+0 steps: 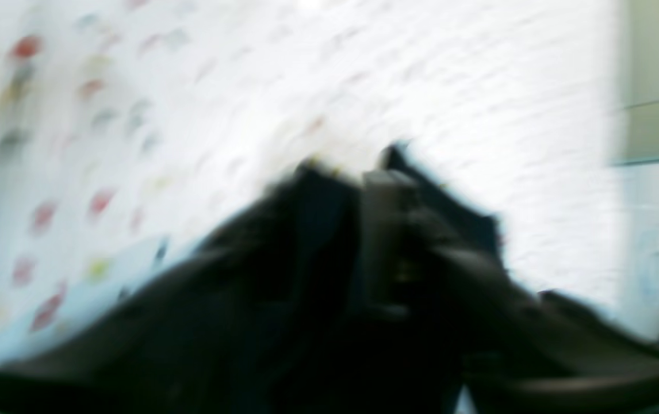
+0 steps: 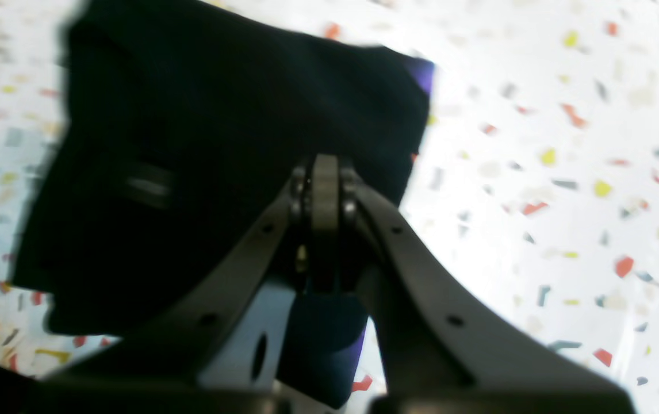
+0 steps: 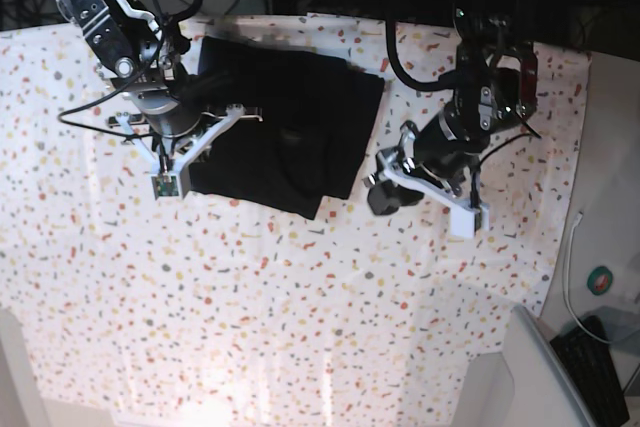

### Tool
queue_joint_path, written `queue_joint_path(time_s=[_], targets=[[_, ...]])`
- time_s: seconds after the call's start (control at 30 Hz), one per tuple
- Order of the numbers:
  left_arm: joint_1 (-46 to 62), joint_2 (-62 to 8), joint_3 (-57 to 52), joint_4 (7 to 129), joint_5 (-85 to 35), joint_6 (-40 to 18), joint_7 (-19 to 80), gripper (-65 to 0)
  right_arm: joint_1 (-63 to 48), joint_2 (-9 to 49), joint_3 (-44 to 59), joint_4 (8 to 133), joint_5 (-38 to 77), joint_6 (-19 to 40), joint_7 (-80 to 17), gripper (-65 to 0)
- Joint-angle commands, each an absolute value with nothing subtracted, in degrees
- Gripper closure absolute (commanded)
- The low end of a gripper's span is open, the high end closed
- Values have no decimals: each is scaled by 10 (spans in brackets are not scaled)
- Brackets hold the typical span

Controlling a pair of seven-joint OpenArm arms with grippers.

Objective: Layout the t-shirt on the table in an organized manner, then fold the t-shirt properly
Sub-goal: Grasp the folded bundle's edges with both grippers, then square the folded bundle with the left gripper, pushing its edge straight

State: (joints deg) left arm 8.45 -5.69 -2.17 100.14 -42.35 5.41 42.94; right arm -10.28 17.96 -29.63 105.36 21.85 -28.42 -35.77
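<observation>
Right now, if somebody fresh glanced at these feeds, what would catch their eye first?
The plain black soft fabric t-shirt, lying partly folded at the far middle of the large table in its white cloth speckled with red, orange, yellow and grey. Next, the two dark arms flanking it: the right gripper, shut, sits over the shirt's edge on the base view's left, the left gripper by the opposite edge. The left wrist view is too blurred to read.

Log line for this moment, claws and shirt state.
stage: folding | plain black fabric t-shirt: partly folded on speckled white table | right claw: shut on t-shirt edge | left claw: beside t-shirt, state unclear
</observation>
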Motion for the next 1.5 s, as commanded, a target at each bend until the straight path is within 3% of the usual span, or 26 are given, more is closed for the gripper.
queue_joint_path(time_s=[0.0, 0.07, 0.17, 0.33, 0.73, 0.77, 1.0, 1.03, 1.47], targets=[[81, -65, -21, 1010, -457, 47, 431, -400, -96, 179, -295, 1060, 217, -282, -345, 0], [80, -77, -21, 996, -487, 47, 431, -645, -96, 179, -295, 1055, 217, -282, -345, 0], [77, -83, -21, 946, -491, 30, 432, -650, -96, 179, -297, 1052, 217, -282, -345, 0], [60, -83, 15, 844, -489, -74, 431, -650, -96, 179, -299, 1040, 217, -282, -345, 0], [-21, -84, 145, 680, -488, -75, 430, -650, -120, 200, -287, 1037, 217, -282, -340, 0], [-29, -85, 159, 670, -488, -75, 430, -638, -123, 201, -278, 1038, 217, -282, -340, 0], [-138, -93, 286, 558, -457, -75, 433, -39, -168, 205, -169, 1041, 217, -282, -340, 0], [-153, -91, 305, 539, -437, -75, 432, 0, -175, 205, -155, 1041, 217, -282, -340, 0], [-306, -46, 546, 495, -105, -78, 407, 0, -240, 201, -1, 1040, 218, -282, -340, 0]])
